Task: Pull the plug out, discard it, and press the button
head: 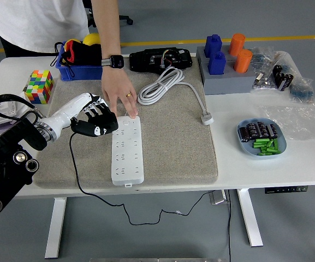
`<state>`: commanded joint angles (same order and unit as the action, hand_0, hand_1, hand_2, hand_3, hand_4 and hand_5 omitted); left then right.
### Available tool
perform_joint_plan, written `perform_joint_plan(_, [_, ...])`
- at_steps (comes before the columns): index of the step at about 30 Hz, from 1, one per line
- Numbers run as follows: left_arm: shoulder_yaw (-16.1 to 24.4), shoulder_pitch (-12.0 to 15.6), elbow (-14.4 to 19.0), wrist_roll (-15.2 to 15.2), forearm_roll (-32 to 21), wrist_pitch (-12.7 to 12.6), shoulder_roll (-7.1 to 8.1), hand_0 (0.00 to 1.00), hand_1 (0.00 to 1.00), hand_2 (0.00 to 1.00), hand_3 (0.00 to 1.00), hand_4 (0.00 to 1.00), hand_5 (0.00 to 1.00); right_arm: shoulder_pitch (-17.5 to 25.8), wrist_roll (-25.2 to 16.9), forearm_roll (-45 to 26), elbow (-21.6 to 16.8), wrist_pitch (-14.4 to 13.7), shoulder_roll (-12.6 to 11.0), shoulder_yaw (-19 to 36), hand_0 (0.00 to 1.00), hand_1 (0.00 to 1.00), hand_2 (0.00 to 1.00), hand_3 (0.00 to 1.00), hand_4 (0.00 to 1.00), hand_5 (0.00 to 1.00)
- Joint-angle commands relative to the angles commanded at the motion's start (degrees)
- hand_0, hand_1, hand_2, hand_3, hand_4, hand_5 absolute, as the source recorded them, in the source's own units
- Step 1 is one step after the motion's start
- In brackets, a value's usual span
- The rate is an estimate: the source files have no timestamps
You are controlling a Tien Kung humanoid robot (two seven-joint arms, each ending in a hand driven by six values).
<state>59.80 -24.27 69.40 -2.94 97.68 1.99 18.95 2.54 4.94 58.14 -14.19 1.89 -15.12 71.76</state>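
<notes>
Head view has the left hand [94, 121] curled on a black plug at the power strip's [128, 150] ten o'clock; carry it clear, cord trailing, while the person's hand [119, 94] steadies the strip.

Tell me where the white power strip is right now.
In the head view the white power strip lies lengthwise on the grey mat, left of centre, with the person's hand pressing its far end and the left hand just beside it.

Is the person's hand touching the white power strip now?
Touching. In the head view, the fingertips of the person's hand rest on the far end of the white power strip, with no gap visible between them.
</notes>
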Motion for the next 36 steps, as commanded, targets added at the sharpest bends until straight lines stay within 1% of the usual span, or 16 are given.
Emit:
perform_joint_plan(3, [0.07, -0.73, -3.72, 0.55, 1.11, -1.1, -0.49, 0.358, 0.278, 0.292, 0.514, 0.724, 0.002, -0.04, -0.01, -0.02, -0.09, 0.01, 0.0, -0.01, 0.728, 0.679, 0.659, 0.641, 0.741, 0.582])
perform_joint_plan(4, [0.07, -0.95, -5.2, 0.68, 1.25, -1.3, -0.67, 0.384, 0.292, 0.295, 0.513, 0.726, 0.002, -0.04, -0.01, -0.04, -0.09, 0.02, 0.0, -0.03, 0.728, 0.678, 0.659, 0.641, 0.741, 0.582])
perform_joint_plan(9, [0.09, -1.26, -9.59, 1.26, 1.81, -1.75, -1.11, 0.384, 0.292, 0.295, 0.513, 0.726, 0.002, 0.13, 0.03, -0.13, 0.05, 0.01, 0.01, -0.16, 0.728, 0.678, 0.659, 0.641, 0.741, 0.582])
perform_joint_plan(10, [0.13, -1.28, -10.02, 1.36, 1.84, -1.82, -1.16, 0.444, 0.418, 0.385, 0.569, 0.73, 0.002, 0.14, 0.02, -0.14, 0.06, 0.01, 0.01, -0.18, 0.728, 0.679, 0.659, 0.641, 0.741, 0.582])
perform_joint_plan(14, [0.35, -1.43, -11.85, 1.51, 2.08, -1.53, -1.29, 0.444, 0.418, 0.385, 0.569, 0.73, 0.002, 0.07, 0.02, -0.15, 0.02, 0.02, 0.02, -0.15, 0.728, 0.679, 0.659, 0.641, 0.741, 0.582])
perform_joint_plan(15, [0.43, -1.38, -12.0, 1.3, 1.81, -1.0, -1.23, 0.444, 0.418, 0.385, 0.569, 0.73, 0.002, 0.04, 0.01, -0.14, -0.02, 0.04, 0.02, -0.13, 0.728, 0.679, 0.659, 0.641, 0.741, 0.582])
perform_joint_plan(16, [0.5, -1.32, -12.1, 1.17, 1.34, -0.6, -1.18, 0.672, 0.709, 0.637, 0.759, 0.863, 0.002, 0.02, 0.01, -0.1, -0.04, 0.04, 0.02, -0.06, 0.728, 0.678, 0.659, 0.642, 0.741, 0.582])
perform_joint_plan(18, [0.62, -1.32, -12.35, 1.07, 0.82, -0.17, -1.17, 0.672, 0.709, 0.637, 0.759, 0.863, 0.002, 0.0, -0.01, -0.14, -0.01, 0.02, 0.02, -0.01, 0.728, 0.678, 0.659, 0.642, 0.741, 0.582])
perform_joint_plan(21, [0.84, -1.27, -12.47, 0.19, 1.76, 0.53, -1.24, 0.672, 0.709, 0.637, 0.759, 0.863, 0.002, 0.01, 0.02, -0.13, -0.02, 0.05, 0.05, 0.01, 0.728, 0.678, 0.659, 0.642, 0.741, 0.582])
perform_joint_plan(22, [0.86, -1.24, -12.45, 0.18, 1.78, 0.5, -1.23, 0.872, 0.922, 0.874, 0.898, 0.926, 0.002, 0.01, 0.03, -0.14, -0.02, 0.08, 0.06, -0.03, 0.728, 0.678, 0.659, 0.641, 0.741, 0.582])
perform_joint_plan(26, [1.09, -1.15, -12.22, 0.28, 1.85, 0.37, -1.2, 0.872, 0.922, 0.874, 0.898, 0.926, 0.002, 0.02, 0.03, -0.13, -0.03, 0.11, 0.07, -0.07, 0.728, 0.678, 0.659, 0.641, 0.741, 0.582])
perform_joint_plan(27, [1.29, -1.09, -11.86, 0.2, 1.89, 0.42, -1.16, 0.885, 0.931, 0.893, 0.909, 0.954, 0.002, 0.02, 0.03, -0.11, -0.04, 0.1, 0.05, -0.06, 0.728, 0.678, 0.659, 0.641, 0.741, 0.582])
perform_joint_plan(30, [1.37, -1.03, -11.29, 0.12, 1.93, 0.51, -1.11, 0.885, 0.931, 0.893, 0.909, 0.954, 0.002, 0.05, 0.03, -0.12, -0.02, 0.09, 0.04, -0.07, 0.728, 0.678, 0.659, 0.641, 0.741, 0.582])
perform_joint_plan(33, [1.42, -0.95, -9.64, -0.16, 2.14, 0.65, -0.98, 0.885, 0.931, 0.893, 0.909, 0.954, 0.002, 0.11, 0.03, -0.13, 0.01, 0.08, 0.04, -0.08, 0.728, 0.678, 0.659, 0.641, 0.741, 0.582])
perform_joint_plan(34, [1.31, -0.91, -8.63, -0.23, 2.14, 0.68, -0.9, 0.865, 0.891, 0.857, 0.903, 0.953, 0.002, 0.14, 0.03, -0.12, 0.01, 0.08, 0.04, -0.09, 0.728, 0.678, 0.659, 0.641, 0.741, 0.582])
perform_joint_plan(36, [1.03, -0.94, -6.85, -0.26, 1.83, 0.72, -0.78, 0.865, 0.891, 0.857, 0.903, 0.953, 0.002, 0.16, 0.03, -0.1, 0.03, 0.06, 0.05, -0.11, 0.728, 0.678, 0.659, 0.641, 0.741, 0.582])
